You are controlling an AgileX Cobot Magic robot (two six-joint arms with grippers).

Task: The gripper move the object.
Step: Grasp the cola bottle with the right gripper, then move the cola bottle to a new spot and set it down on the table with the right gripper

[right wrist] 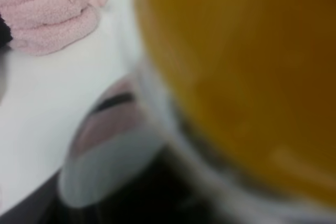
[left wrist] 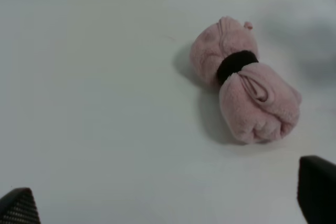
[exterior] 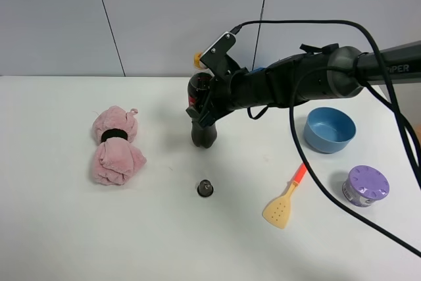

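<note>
Upright dark cola bottle point(exterior: 204, 135), apparently yellow-capped

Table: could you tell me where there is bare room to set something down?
Bare: the front-left corner by the pink towel roll, and between it and the cola bottle. Crowded: the right, with blue bowl, spatula and purple tin.

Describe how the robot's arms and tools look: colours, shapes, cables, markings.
The right arm is black, with a rounded grey joint and white lettering ending in "PER". Its black tool carries a grey-white block, and black cables loop around the arm. Of the left tool, only two black fingertips show, one with a gridded pad.
</note>
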